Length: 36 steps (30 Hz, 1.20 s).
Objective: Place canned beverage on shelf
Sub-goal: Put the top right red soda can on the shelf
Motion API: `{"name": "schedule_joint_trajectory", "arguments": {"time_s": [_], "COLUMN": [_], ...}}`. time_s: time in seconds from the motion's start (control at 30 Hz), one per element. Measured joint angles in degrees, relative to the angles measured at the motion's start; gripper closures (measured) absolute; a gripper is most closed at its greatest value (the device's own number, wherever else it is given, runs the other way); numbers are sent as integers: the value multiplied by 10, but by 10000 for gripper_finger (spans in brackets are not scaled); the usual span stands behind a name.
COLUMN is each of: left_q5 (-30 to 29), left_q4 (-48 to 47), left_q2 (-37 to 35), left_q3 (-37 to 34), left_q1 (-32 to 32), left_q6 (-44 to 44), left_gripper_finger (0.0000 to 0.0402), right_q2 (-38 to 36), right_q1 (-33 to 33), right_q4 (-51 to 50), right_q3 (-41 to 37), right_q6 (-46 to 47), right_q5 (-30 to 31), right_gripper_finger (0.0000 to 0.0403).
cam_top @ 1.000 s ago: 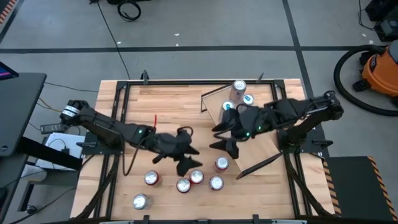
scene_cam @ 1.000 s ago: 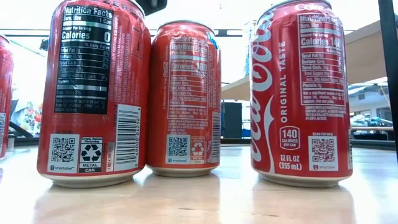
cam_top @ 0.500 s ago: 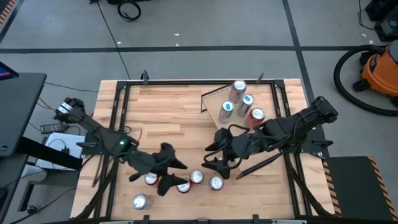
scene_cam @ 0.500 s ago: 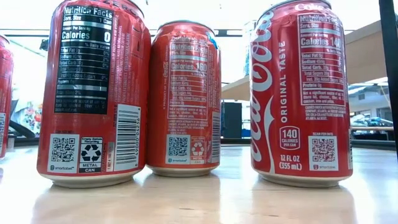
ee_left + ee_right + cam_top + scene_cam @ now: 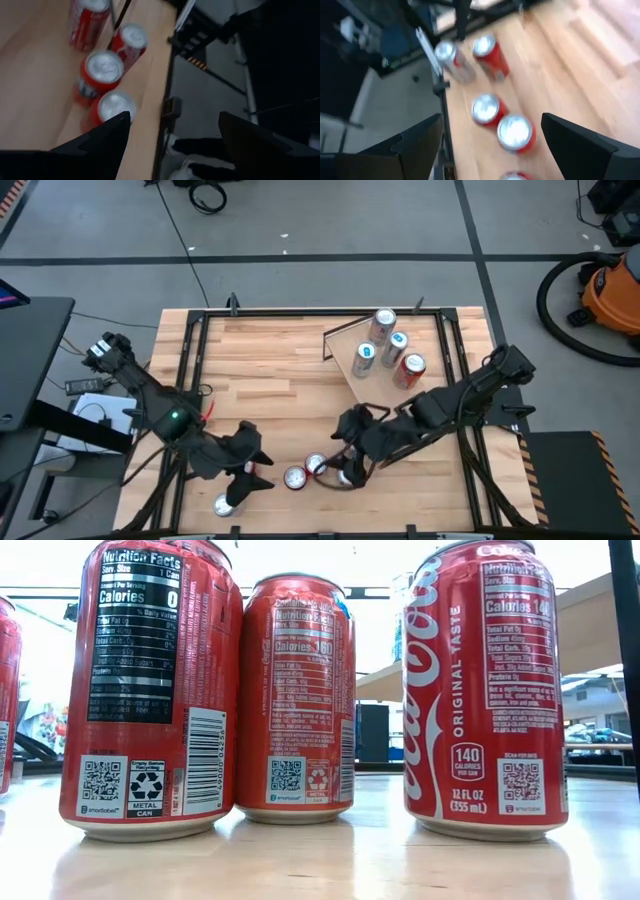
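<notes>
Four cans point(image 5: 384, 343) stand on the shelf point(image 5: 345, 340); several remain on the counter point(image 5: 270, 370) under our left tool point(image 5: 240, 478) and right tool point(image 5: 345, 468), both spread, empty.

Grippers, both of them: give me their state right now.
Left gripper: open, holding nothing, above the cans at the table's near edge.
Right gripper: open, holding nothing, over the same cans.

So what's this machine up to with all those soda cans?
Two robot arms are stocking a small wooden shelf at the table's far right with soda cans. Four cans already stand on it. A cluster of loose cans waits near the table's front edge. Both arms are reaching down over that cluster, the left gripper and the right gripper open. Neither holds a can yet.
</notes>
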Motion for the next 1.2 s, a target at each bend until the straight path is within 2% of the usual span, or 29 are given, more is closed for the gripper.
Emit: {"name": "schedule_joint_trajectory", "arguments": {"time_s": [0.23, 0.77, 0.9, 1.2], "left_q5": [-5, -31, -32, -62], "left_q4": [-20, -31, -32, -40], "left_q2": [0, 1, 1, 1], "left_q3": [-1, -1, -1, -1], "left_q1": [-2, -1, -1, 0], "left_q6": [-20, -19, -19, -17], "left_gripper_finger": [86, 86, 86, 86], "right_q2": [43, 59, 59, 59], "right_q1": [18, 45, 33, -20], "right_q4": [-49, -111, -149, -189], "right_q3": [0, 1, 1, 1], "right_q6": [-37, -247, -255, -279], "right_q5": [-62, -63, -62, -131], "right_gripper_finger": [54, 54, 54, 54]}}
